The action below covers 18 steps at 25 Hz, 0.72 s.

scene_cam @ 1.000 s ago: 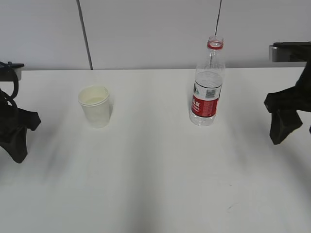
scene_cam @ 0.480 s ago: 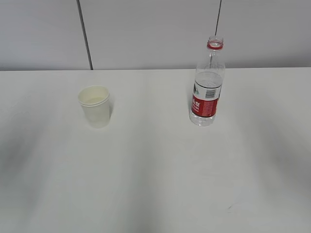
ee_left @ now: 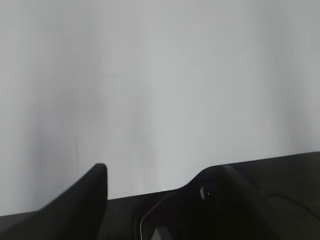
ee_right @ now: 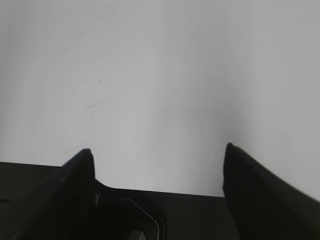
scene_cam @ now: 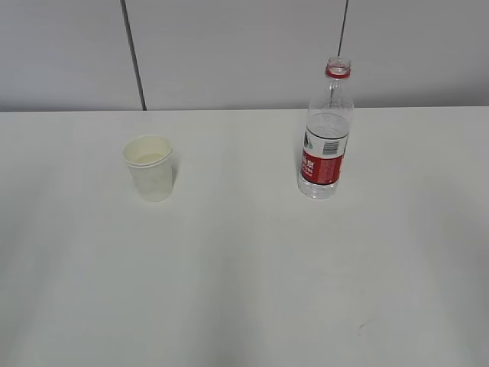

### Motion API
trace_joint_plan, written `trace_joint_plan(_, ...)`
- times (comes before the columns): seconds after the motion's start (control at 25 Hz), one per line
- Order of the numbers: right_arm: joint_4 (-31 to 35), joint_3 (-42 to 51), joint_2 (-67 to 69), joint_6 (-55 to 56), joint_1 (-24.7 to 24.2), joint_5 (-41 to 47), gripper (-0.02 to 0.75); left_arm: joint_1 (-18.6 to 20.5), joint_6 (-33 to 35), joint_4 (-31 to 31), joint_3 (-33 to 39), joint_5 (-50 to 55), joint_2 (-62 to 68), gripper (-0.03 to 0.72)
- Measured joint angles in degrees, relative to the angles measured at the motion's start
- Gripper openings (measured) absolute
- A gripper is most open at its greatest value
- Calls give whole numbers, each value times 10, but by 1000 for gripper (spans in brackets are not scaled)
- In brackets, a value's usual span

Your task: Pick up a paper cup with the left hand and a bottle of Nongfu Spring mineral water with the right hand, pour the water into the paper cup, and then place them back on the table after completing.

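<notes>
A: Closest to us, what are the claws doing?

B: The right claw [ee_right: 157,170] has its fingers spread wide over bare white worktop [scene_cam: 244,306], holding nothing. The left claw [ee_left: 150,190] is part open, also over bare worktop and holding nothing.

A: And further back?

B: The paper cup [scene_cam: 149,167], off-white and tapered, stands upright at left. The uncapped Nongfu Spring bottle [scene_cam: 326,134], clear ribbed plastic with a red label, stands well apart at right. Both look set back down, pouring probably finished.
</notes>
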Motion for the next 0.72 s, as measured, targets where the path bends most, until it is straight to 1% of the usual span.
trace_joint_plan(0.2, -4, 60, -104, 0, 0, -19, 587, 0, 3, 14, 1, 5, -126, 417)
trace_joint_plan(0.44, -4, 116, -218, -10, 0, -49, 587, 0, 10, 19, 4, 12, -235, 406)
trace_joint_plan(0.6, -4, 142, -276, -12, 0, -50, 587, 0, 16, 9, 41, 14, -300, 397)
trace_joint_plan(0.72, -6, 157, -310, -18, 0, -50, 587, 0, 38, 7, 70, 18, -315, 386)
